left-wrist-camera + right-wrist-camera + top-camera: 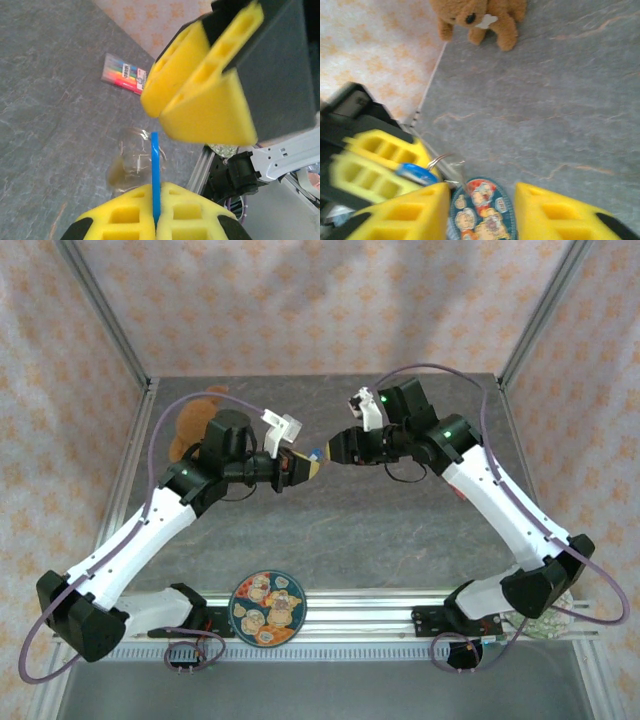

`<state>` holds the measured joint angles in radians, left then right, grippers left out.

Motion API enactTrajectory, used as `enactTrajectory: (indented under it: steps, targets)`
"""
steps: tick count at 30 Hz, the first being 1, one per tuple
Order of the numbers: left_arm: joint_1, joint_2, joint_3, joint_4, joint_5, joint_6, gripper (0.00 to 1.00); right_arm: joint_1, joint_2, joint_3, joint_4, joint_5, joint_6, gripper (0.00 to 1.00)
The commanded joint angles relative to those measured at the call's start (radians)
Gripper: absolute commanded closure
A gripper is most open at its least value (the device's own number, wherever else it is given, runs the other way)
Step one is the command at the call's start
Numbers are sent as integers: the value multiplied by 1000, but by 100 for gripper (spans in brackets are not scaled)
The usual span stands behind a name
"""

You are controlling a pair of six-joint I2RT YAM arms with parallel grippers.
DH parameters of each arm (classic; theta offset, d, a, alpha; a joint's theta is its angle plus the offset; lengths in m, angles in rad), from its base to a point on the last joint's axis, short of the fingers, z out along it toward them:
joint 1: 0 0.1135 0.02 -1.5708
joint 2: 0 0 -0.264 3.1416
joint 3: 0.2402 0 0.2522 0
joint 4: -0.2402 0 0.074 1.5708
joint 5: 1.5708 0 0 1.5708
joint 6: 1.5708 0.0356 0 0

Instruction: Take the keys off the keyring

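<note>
Right wrist: keyring (pixel 440 159) (beside blue tag (pixel 415 172))

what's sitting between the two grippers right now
A blue tag, pinched in the shut left gripper, pointing at the open right gripper, in the left wrist view; the right wrist view adds a thin metal ring hanging off it.

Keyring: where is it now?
Centre of the top view: its blue tag is pinched in the left end effector, the ring sticking out toward the open right end effector.
</note>
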<state>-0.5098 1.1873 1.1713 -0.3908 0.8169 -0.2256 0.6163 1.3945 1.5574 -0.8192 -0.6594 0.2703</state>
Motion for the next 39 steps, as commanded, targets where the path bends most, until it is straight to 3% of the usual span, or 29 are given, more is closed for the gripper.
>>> enactTrajectory:
  steps: [1, 4, 8, 10, 13, 14, 16, 17, 19, 22, 30, 35, 39]
  targets:
    - [3, 50, 104, -180, -53, 40, 100, -15, -69, -65, 119, 100, 8, 52]
    - [2, 92, 166, -277, -60, 48, 100, -29, -120, -142, 201, 148, 20, 42]
    - [3, 142, 229, -358, -63, 41, 100, -48, -195, -282, 363, 211, 65, 39]
    - [2, 170, 265, -395, -62, 39, 100, -55, -227, -351, 435, 323, 85, 38]
    - [4, 217, 324, -450, -78, 32, 100, -59, -285, -503, 613, 370, -17, 35]
    - [5, 232, 341, -465, -77, 27, 100, -57, -295, -554, 667, 437, -34, 32]
    - [5, 256, 367, -480, -58, 19, 100, -61, -297, -597, 700, 485, -77, 30]
    - [5, 264, 375, -478, -52, 14, 100, -61, -289, -603, 695, 522, -82, 24]
    - [5, 273, 387, -477, -51, 10, 100, -68, -267, -584, 632, 695, 53, 0]
    - [6, 285, 405, -480, -54, -3, 100, -150, -244, -591, 645, 479, 96, 0]
    - [10, 298, 430, -467, 40, -41, 100, -174, -312, -819, 1196, -24, 140, 9]
    - [10, 283, 428, -409, 130, -87, 100, -172, -298, -881, 1542, -194, 321, 9]
    - [10, 266, 417, -343, 196, -134, 100, -156, -288, -867, 1632, -250, 384, 11]
